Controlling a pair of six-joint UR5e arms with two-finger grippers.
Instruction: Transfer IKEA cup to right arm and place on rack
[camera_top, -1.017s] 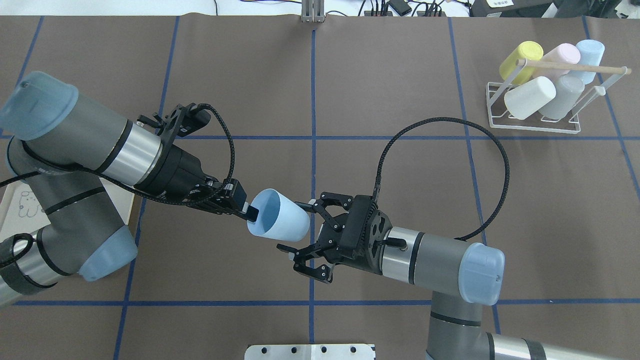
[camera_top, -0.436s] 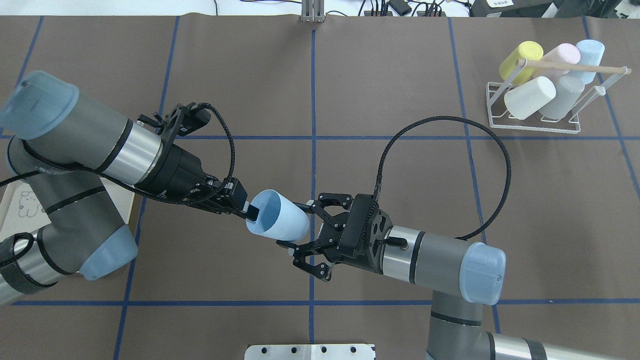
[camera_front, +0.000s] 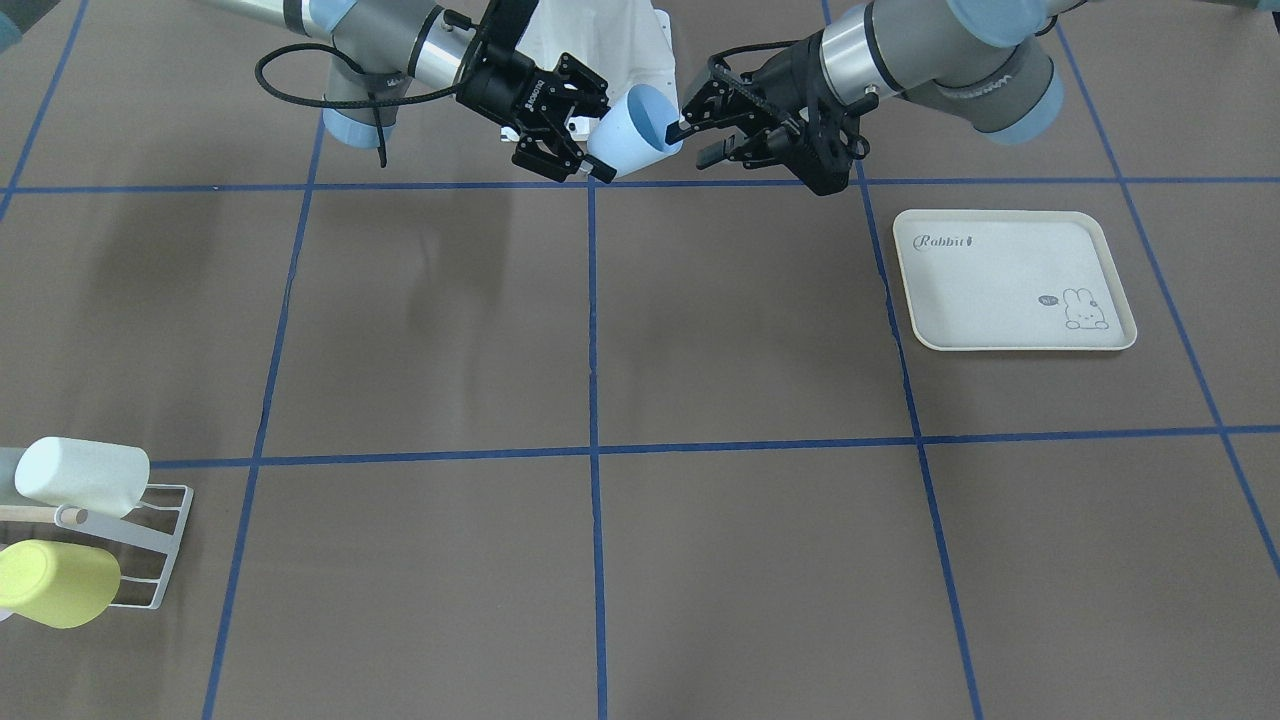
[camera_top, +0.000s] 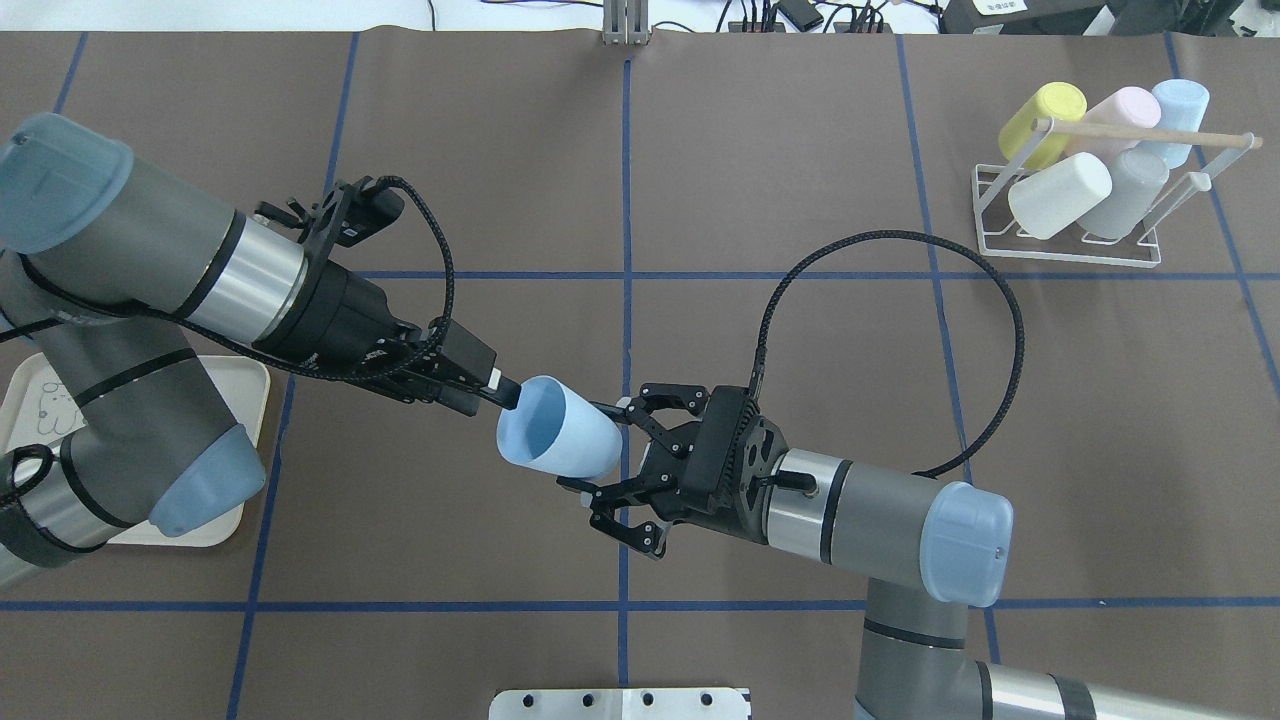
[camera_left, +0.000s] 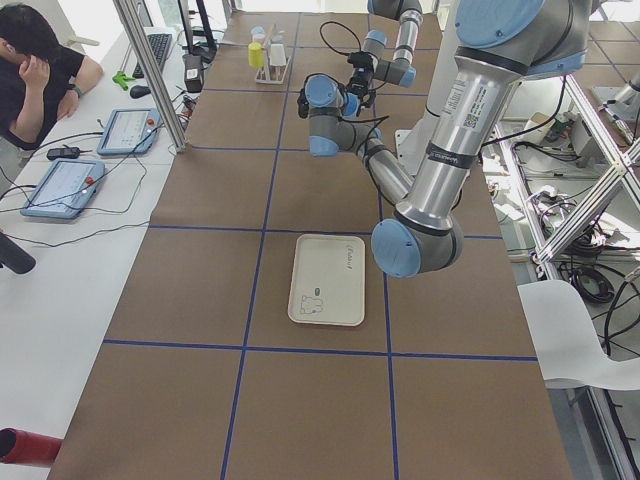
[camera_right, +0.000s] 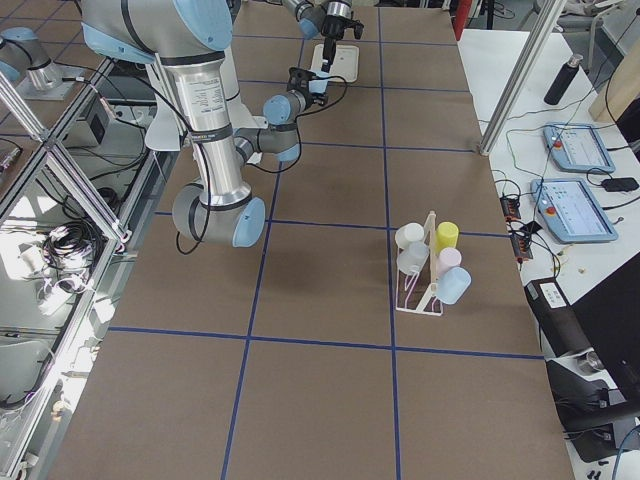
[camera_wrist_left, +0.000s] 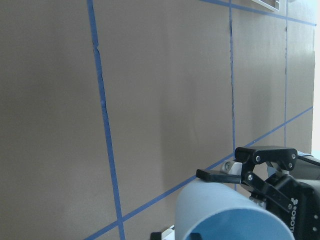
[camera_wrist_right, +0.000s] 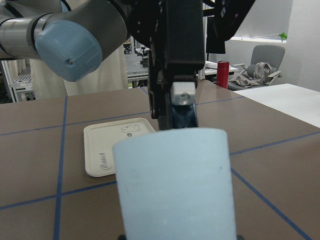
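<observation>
Cup (camera_top: 560, 440) in right gripper (camera_top: 583, 446), left gripper (camera_top: 495, 395) at rim; rack (camera_top: 1080, 252) well apart.

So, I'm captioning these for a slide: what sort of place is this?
Probably a robotics lab: a left arm and right arm reach over a table taped into squares, and a person is beside control tablets.

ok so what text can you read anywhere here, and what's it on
"Rabbit": on the tray.
"ROBOT", cut off by the frame edge: on the right gripper.
Bubble by the tray's rabbit drawing: too small to read.
Sticker on the right arm: too small to read.
</observation>
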